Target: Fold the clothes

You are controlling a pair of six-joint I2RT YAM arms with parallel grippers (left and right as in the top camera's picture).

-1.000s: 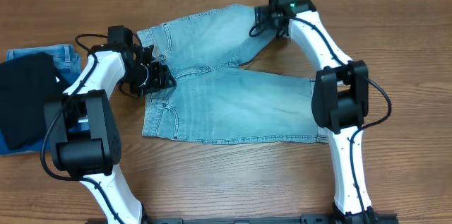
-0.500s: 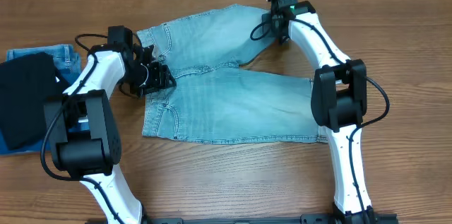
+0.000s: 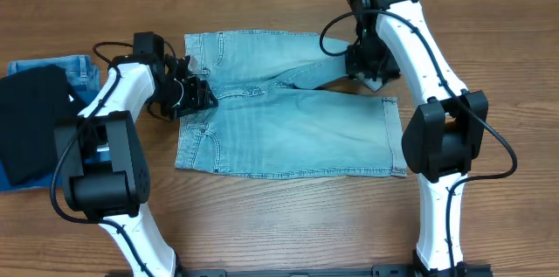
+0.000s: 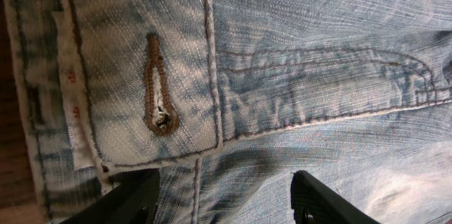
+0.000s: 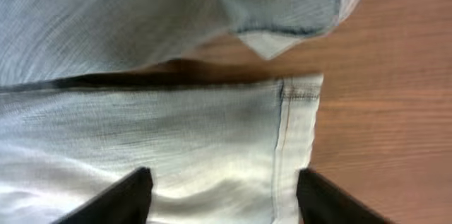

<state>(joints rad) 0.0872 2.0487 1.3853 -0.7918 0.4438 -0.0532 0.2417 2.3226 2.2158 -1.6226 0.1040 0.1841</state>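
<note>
Pale washed denim, the shorts (image 3: 279,133) lie spread across the middle of the desk (image 3: 262,225), with the waistband (image 3: 185,141) toward the left of the overhead frame and the leg ends toward the right. The lower leg (image 3: 314,137) lies flat with its hem (image 3: 391,137) straight. The upper leg (image 3: 253,50) is rumpled, creased on a diagonal, and its end is drawn toward the upper right.

This cloth should be soft enough to fold yet have some body. It looks fairly heavy for a garment and neither slippery nor fragile, so it will likely drag on the wood rather than slide. The doubled, stitched edges are the stiffest parts and probably the best places to pinch: the waistband by the buttonhole (image 4: 159,86), and the hem corners. A single layer taken mid-leg would likely sag and wrinkle.

The left hand (image 3: 188,93) sits at the waistband, where the two legs meet. In its wrist view the fingers are spread with flat denim showing between them, pinching nothing. The right hand (image 3: 371,65) is at the upper right, over the leg ends. Its wrist view shows the fingers apart above the lower leg's hem, empty, while the upper leg's hem corner (image 5: 282,37) lies loose beyond them.

At the far left edge a black garment (image 3: 31,128) rests on folded, darker blue jeans (image 3: 83,69), well apart from the shorts.
</note>
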